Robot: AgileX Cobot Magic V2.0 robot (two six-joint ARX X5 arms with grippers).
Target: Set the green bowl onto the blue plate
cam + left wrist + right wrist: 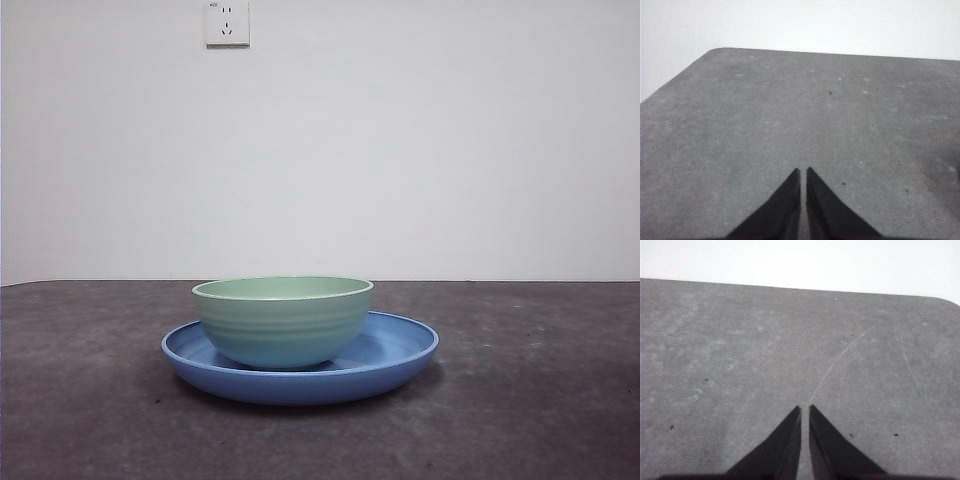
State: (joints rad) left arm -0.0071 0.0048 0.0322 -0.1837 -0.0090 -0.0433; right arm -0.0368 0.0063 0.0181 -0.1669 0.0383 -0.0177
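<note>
Green bowl (283, 320) is seated upright inside the blue plate (395, 365), left of the plate's centre, its base touching the plate floor. Plate is flat on the dark grey desk (540, 400), mid-scene. A wall socket (227, 22) is seen on the white wall behind. Left hand (803, 171) is pinched to a thin slit, nothing held, over bare desk. Right hand (804, 409) is likewise nearly closed and empty, over scratched desk surface. Neither hand is seen in the front view.
</note>
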